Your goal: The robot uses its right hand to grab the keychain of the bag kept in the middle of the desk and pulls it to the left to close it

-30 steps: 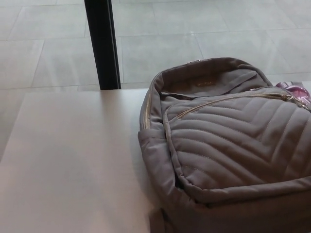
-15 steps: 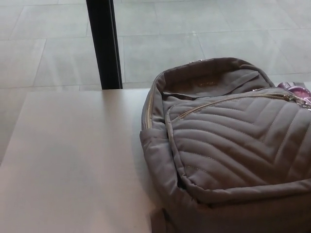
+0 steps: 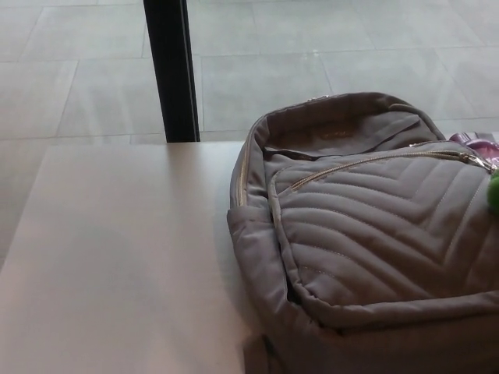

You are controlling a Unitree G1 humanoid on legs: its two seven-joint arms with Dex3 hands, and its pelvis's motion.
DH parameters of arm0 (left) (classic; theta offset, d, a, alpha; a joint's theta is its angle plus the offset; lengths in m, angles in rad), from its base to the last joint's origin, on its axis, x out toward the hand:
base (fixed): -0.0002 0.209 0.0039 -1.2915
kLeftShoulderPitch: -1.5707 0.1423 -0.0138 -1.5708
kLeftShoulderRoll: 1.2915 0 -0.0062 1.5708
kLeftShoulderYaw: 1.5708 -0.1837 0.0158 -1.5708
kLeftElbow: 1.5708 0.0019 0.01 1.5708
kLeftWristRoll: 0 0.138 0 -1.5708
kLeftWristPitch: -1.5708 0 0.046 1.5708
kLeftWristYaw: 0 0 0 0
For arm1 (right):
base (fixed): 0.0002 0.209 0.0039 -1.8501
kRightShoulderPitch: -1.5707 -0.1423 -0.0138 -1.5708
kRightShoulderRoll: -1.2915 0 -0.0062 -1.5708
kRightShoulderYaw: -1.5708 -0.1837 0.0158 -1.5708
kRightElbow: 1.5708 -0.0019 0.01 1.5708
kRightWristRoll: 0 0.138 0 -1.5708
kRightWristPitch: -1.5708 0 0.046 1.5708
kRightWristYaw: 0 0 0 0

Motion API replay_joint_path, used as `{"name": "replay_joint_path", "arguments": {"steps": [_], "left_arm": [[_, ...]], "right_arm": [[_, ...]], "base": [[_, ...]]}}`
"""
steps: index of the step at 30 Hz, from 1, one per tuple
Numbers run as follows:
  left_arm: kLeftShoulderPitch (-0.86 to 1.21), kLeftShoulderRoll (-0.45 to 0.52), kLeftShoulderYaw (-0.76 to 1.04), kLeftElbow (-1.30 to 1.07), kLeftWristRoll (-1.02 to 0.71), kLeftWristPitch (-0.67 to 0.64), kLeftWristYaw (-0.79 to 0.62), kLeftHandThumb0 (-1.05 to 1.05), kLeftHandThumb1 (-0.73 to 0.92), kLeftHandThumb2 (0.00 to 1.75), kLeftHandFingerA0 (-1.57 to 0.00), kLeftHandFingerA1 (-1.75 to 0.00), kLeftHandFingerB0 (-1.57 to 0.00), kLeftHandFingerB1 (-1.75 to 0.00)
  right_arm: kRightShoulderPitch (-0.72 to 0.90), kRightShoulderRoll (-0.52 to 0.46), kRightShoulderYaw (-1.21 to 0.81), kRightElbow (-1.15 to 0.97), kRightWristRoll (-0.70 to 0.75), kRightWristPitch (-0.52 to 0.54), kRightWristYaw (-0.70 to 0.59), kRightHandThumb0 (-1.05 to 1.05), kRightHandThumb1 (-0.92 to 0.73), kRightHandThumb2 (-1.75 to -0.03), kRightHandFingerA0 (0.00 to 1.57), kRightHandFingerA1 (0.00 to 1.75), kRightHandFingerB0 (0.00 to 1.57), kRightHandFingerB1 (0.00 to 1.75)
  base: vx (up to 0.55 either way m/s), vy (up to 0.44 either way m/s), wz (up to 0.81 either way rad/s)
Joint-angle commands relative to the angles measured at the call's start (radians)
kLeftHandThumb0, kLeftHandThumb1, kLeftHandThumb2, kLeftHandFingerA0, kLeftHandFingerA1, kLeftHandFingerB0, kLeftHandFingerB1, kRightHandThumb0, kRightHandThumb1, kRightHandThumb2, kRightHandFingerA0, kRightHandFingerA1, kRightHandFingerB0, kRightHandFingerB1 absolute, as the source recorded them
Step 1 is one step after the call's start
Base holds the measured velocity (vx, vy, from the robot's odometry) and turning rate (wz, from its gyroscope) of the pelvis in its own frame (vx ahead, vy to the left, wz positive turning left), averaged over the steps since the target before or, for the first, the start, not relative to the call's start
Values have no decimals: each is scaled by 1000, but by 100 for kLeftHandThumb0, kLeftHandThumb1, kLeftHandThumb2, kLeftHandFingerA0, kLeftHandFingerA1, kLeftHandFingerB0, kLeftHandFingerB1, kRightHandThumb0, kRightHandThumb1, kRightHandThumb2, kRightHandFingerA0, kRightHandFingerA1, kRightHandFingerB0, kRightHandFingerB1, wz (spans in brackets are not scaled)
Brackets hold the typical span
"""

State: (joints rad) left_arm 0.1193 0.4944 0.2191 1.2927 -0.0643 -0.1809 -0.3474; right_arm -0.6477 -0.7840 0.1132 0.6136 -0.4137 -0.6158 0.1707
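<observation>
Bag: a grey quilted bag (image 3: 374,226) lies flat on the desk (image 3: 117,257), toward the right of the head view, its lower part cut off by the picture's bottom edge.
Opening: the top compartment is seen gaping a little beneath the upper rim; a gold zip line (image 3: 366,161) runs across the front from lower left up to the right.
Keychain: a green fuzzy piece (image 3: 493,193) – judged to be the keychain – hangs at the right end of that zip, mostly cut off by the picture's right edge.
Nearby: a purple item (image 3: 470,140) is glimpsed just behind the bag's right shoulder; what it is cannot be told.
Handling: the fabric is judged soft and yielding, so the bag may slide or bunch when pulled; the keychain is judged light and squashy.
Hold: the keychain is best taken close to the zip pull – not by the fluff alone.
Hands: neither the right hand nor the left hand is in view, so their state is not shown.
Relation: how far the right hand is from the keychain cannot be judged.
</observation>
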Motion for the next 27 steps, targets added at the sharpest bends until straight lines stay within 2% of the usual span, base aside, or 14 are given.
{"name": "replay_joint_path", "arguments": {"steps": [1, 2, 5, 7, 9, 10, 11, 12, 13, 14, 15, 17, 22, 27], "left_arm": [[9, 0, 8, -4, 1, -22, 11, -105, 83, 81, -52, -118, -30, -111], [9, 1, 6, -2, 5, -19, 19, -105, 86, 85, -53, -114, -32, -102], [9, 3, 5, -2, 7, -22, 18, -105, 85, 81, -52, -117, -30, -109], [6, 3, 10, -8, 1, -9, 15, -105, 84, 82, -55, -118, -31, -112], [8, 2, 9, -3, 5, -16, 16, -105, 84, 81, -53, -116, -31, -109], [9, 3, 6, -4, 8, -21, 14, -105, 84, 82, -53, -116, -30, -110], [9, 4, 4, -4, 11, -24, 10, -105, 84, 82, -52, -117, -31, -110], [8, 5, 3, -5, 11, -22, 8, -105, 84, 82, -52, -117, -31, -110], [5, 3, 6, -6, 7, -14, 10, -105, 83, 82, -53, -117, -31, -111], [11, 4, 7, -12, 5, -21, 3, -105, 84, 81, -55, -117, -32, -106], [12, 3, 7, -12, 5, -21, 3, -105, 84, 81, -55, -117, -32, -106], [10, -1, 23, -6, -11, -11, -5, -105, 83, 83, -54, -117, -30, -106], [6, -4, 30, -4, -8, 0, 3, -105, 85, 82, -60, -112, -33, -104], [9, -9, 34, -3, 0, -12, 2, -105, 84, 85, -70, -113, -38, -108]], "right_arm": [[57, 33, -24, -53, 67, 47, 45, -15, -60, -104, 84, 166, 76, 147], [88, 39, -21, -76, 54, 61, 39, -15, -64, -101, 82, 173, 73, 158], [119, 42, -26, -85, 56, 54, 37, -15, -62, -105, 80, 175, 71, 164], [150, 40, -19, -81, 35, 48, 25, -17, -69, -82, 81, 168, 79, 125], [179, 43, -18, -81, 45, 41, 32, -15, -67, -94, 81, 166, 72, 144], [193, 44, -21, -92, 57, 50, 43, -13, -64, -102, 87, 159, 79, 134], [210, 42, -23, -113, 66, 75, 61, -14, -68, -90, 87, 153, 82, 105], [219, 38, -22, -124, 60, 84, 65, -14, -68, -90, 87, 153, 82, 105], [232, 34, -20, -139, 48, 87, 58, -16, -74, -72, 88, 152, 76, 69], [242, 23, -14, -166, 43, 113, 84, -19, -79, -63, 85, 153, 68, 52], [244, 22, -14, -173, 44, 119, 86, -19, -79, -63, 85, 153, 68, 52], [266, -18, 11, -247, 7, 179, 155, -29, -67, -63, 84, 145, 29, 33], [264, -43, 40, -292, -9, 243, 206, -34, -53, -59, 76, 142, 12, 27], [243, -69, 71, -329, -41, 287, 251, -31, -48, -55, 73, 134, 7, 26]], "base": [[0, 0, 0], [0, 0, 0], [0, 0, 0], [0, 0, 0], [0, 0, 0], [0, 0, 0], [0, 0, 0], [0, 0, 0], [0, 0, 0], [0, 0, 0], [0, 0, 0], [0, 0, 0], [0, 0, 0], [0, 0, 0]]}}
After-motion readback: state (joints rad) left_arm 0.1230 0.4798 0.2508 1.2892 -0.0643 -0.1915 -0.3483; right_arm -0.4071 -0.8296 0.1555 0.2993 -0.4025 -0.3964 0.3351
